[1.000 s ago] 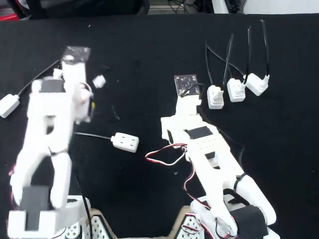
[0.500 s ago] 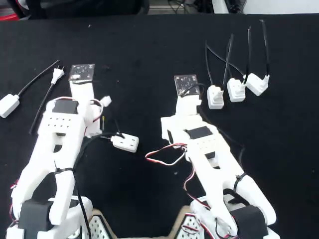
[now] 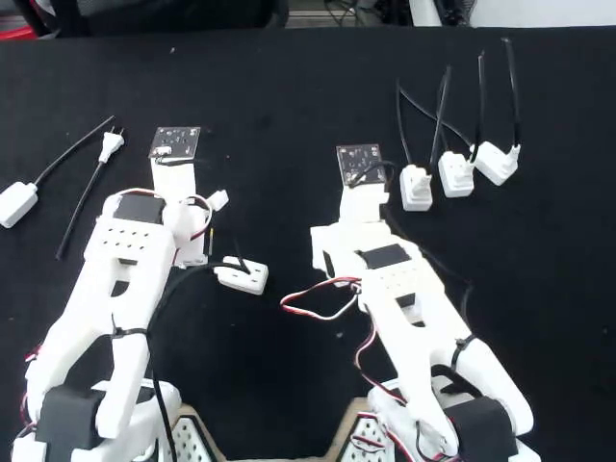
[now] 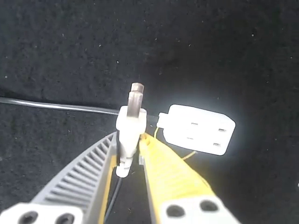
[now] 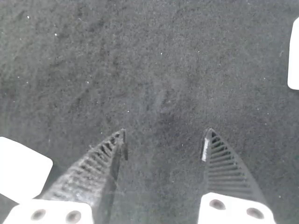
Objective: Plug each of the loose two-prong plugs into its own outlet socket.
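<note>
My left gripper (image 4: 128,140) is shut on a white two-prong plug (image 4: 130,122), its prongs pointing away from the wrist. A white outlet socket (image 4: 198,129) lies just beside the prongs, apart from them. From above, the held plug (image 3: 218,200) sits at the left arm's tip, with that socket (image 3: 242,276) a little nearer the table's front. A second loose plug (image 3: 112,143) on a black cable lies at the far left, near another socket (image 3: 16,204). My right gripper (image 5: 163,140) stands open over bare black cloth.
Three white sockets (image 3: 455,174) with black cables plugged in sit in a row at the back right, just beside the right arm's tip. A black cloth (image 3: 289,87) covers the table. Red and white wires (image 3: 322,294) loop between the arms.
The left arm has swung right and toward the front with the plug, ending close to the middle socket. The loose plug at far left is now uncovered. The right arm has not moved.
</note>
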`<state>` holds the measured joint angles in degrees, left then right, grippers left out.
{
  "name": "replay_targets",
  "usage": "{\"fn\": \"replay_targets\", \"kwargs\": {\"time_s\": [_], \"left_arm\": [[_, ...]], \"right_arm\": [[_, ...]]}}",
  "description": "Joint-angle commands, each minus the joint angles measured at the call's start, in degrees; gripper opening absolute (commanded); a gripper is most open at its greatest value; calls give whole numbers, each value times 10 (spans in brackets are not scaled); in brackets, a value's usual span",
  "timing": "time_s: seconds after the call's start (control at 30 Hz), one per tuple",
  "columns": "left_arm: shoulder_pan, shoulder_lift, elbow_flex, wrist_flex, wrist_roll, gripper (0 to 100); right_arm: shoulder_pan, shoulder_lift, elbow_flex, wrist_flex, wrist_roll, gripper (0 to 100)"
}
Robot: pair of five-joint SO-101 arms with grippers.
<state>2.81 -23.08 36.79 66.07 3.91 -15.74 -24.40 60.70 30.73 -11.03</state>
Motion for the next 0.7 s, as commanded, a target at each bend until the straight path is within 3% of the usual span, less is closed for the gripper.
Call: {"fn": "replay_targets", "kwargs": {"time_s": [0.0,0.47,0.67], "left_arm": [[8,-23,-2,-4,2,30],[189,-23,44,-57,5,30],[202,-23,74,-98,5,34]], "right_arm": [[-5,-27,-36,4,-5,250],[-7,-27,-36,5,-5,250],[-7,-28,-36,6,-32,250]]}}
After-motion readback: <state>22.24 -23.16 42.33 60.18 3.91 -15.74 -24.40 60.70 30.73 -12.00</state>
